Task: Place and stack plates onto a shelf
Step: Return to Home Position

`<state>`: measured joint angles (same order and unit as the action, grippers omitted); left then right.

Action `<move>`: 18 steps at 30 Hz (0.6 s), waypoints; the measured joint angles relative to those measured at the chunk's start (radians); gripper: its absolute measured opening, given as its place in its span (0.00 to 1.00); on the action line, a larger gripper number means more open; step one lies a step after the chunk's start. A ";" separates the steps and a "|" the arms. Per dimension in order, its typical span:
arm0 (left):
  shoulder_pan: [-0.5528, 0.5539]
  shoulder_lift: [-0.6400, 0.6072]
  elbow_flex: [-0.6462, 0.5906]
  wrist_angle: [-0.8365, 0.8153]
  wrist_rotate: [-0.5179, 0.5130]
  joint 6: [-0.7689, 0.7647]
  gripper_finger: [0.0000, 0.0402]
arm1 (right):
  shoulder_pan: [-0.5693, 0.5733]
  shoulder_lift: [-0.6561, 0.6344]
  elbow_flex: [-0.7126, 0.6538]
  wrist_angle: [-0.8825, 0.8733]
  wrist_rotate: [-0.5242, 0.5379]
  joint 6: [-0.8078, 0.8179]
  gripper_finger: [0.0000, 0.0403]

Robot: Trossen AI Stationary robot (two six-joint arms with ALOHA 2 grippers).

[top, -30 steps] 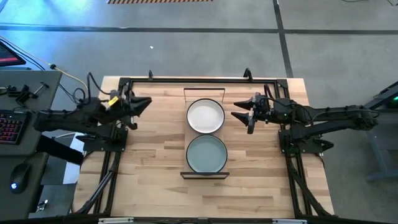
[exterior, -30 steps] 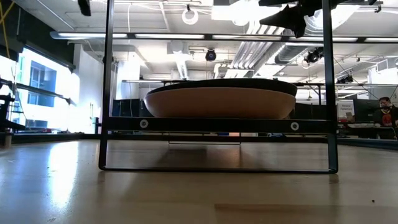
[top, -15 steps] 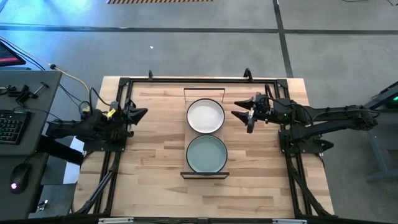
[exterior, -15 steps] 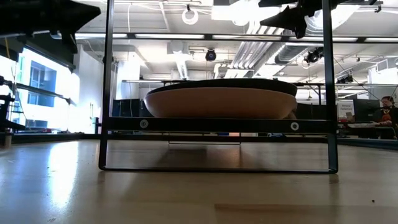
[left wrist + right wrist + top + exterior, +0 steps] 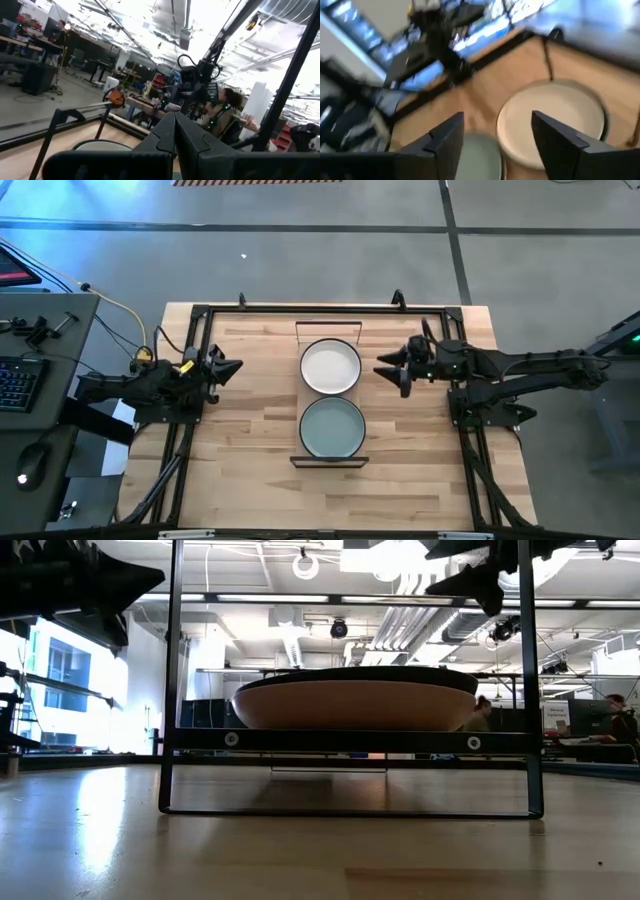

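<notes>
Since the frame one second earlier, the left end effector [image 5: 228, 368] has been lowered. The right end effector [image 5: 390, 375] has stayed in about the same place. Nothing on the shelf [image 5: 330, 462] has shifted.

High view: two plates are seen uppermost on the shelf at mid-table, a cream-white plate [image 5: 331, 367] at the far end and a pale green plate [image 5: 332, 427] at the near end, just apart. Whatever lies beneath each is hidden from above. Both end effectors are held clear, one on each side of the far plate, and nothing is carried. This is judged consistent with placing being finished and the arms being returned to rest.

Low view: the near stack [image 5: 352, 705] is seen resting on the shelf board, raised off the table by the black wire frame. A pale lower plate and a dark rim above it are distinguished; the top plate is nested out of sight. Stacking is judged to be how the narrow board carries more than two plates.

Left wrist view: the fingers [image 5: 160, 142] are seen pressed together and empty. The rim of the cream-white plate is visible beyond them.

Right wrist view: the fingers [image 5: 445, 142] are spread apart with nothing between them. Both top plates are visible beyond, lying level.
</notes>
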<state>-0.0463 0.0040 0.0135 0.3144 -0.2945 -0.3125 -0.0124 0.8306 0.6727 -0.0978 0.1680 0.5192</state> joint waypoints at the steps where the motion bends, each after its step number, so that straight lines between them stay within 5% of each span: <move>1: 0.000 0.000 0.000 -0.005 -0.001 0.004 0.00 | 0.000 -0.006 0.000 -0.029 -0.025 -0.004 0.50; 9: 0.000 0.000 0.000 -0.020 -0.002 0.000 0.00 | 0.016 -0.198 -0.001 -0.393 -0.134 -0.170 0.04; 18: 0.000 0.000 0.000 -0.031 -0.003 0.001 0.00 | 0.085 -0.600 -0.042 -0.471 -0.101 -0.185 0.01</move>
<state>-0.0463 0.0044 0.0135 0.2838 -0.2974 -0.3119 0.0725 0.2306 0.6306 -0.5685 0.0665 0.3340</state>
